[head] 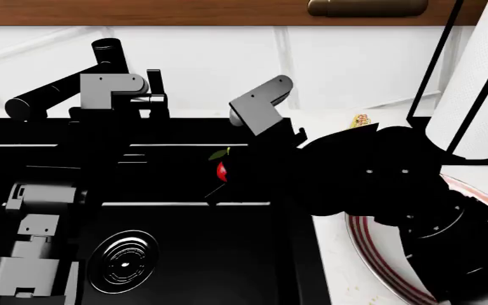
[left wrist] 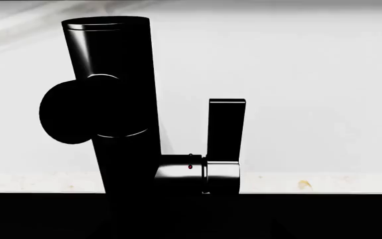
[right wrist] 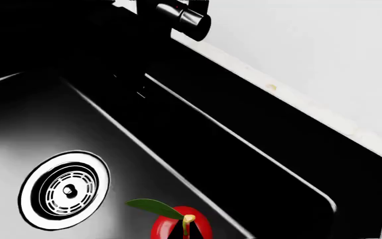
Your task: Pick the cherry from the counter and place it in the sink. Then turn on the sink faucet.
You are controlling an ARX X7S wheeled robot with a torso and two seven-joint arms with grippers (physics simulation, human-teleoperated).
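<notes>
We read the right gripper (head: 220, 181) as holding the cherry (head: 222, 169): in the right wrist view the fruit (right wrist: 181, 225) sits at the frame edge with dark jaw tips across its lower half, jaws narrow around it, suspended over the sink (head: 185, 254), above and to the counter side of the drain (head: 124, 259). We judge the cherry light, smooth and slippery, with soft skin that a hard squeeze could bruise; hold it across the round body, not by the thin stem, which would likely bend or slip. It is a small glossy bright-red sphere with a pale stem base and one green leaf. The left gripper (head: 147, 108) is near the sink faucet (head: 108, 70), at the back rim of the sink; its jaws do not show clearly, so we cannot tell their opening. The faucet is rigid glossy black: a cylindrical post, an angled spout, and a side lever (left wrist: 226, 130) standing upright on a short horizontal barrel. We judge the lever stiff and best pushed on its flat blade. The white counter (head: 337, 260) lies beside the sink.
</notes>
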